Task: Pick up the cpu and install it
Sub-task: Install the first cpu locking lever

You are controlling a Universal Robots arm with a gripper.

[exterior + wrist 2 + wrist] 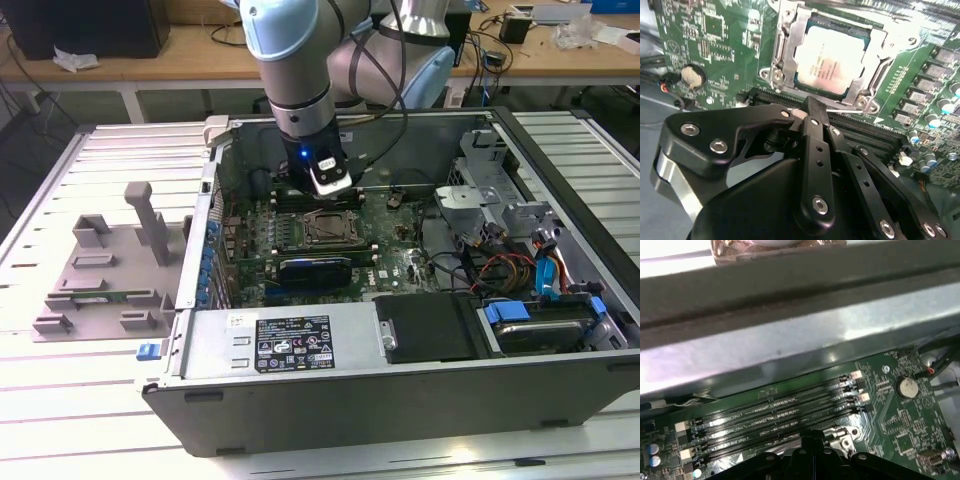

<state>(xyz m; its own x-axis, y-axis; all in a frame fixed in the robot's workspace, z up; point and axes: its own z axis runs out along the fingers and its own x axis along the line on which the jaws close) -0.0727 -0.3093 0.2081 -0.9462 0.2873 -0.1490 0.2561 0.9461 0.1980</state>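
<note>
Slatted white tabletop [60, 420], open computer case [400, 400] lying on it: cpu seated, gripper empty above it.

Cpu [832, 60], pale silver top, sits flat within its socket frame [785, 50] in the upper centre of the second wrist view; the socket [332, 228] lies at centre of the exterior view. Gripper [812, 107] hangs just beside the frame's lower edge, fingers pressed together and pinching nothing. Memory slots [775, 407] run alongside. Judgement: placement appears done; the retention frame may yet need securing, which cannot be confirmed. Grey fixture tray [105, 275] rests at the exterior view's left.
</note>
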